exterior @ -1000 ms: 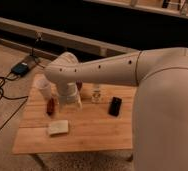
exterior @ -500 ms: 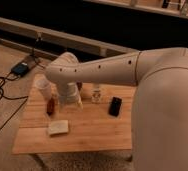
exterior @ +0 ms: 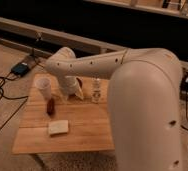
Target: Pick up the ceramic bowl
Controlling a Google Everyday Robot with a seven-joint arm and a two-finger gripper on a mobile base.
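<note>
My gripper (exterior: 70,91) hangs at the end of the white arm over the back middle of the wooden table (exterior: 87,132), just right of the pale cup (exterior: 43,85). A small dark reddish patch (exterior: 79,80) shows right against the gripper's far side. It may be the ceramic bowl, but most of it is hidden behind the gripper. I cannot tell whether the gripper touches it.
A slim red-brown object (exterior: 51,105) lies left of centre, and a pale flat block (exterior: 58,127) lies near the front. A small white bottle (exterior: 96,90) stands right of the gripper. My large arm link (exterior: 147,110) covers the table's right side. Cables (exterior: 2,85) lie on the floor at left.
The bulky arm link has swung further left across the view. It now hides the table's right part and the dark object that stood there. The gripper sits about as high as before.
</note>
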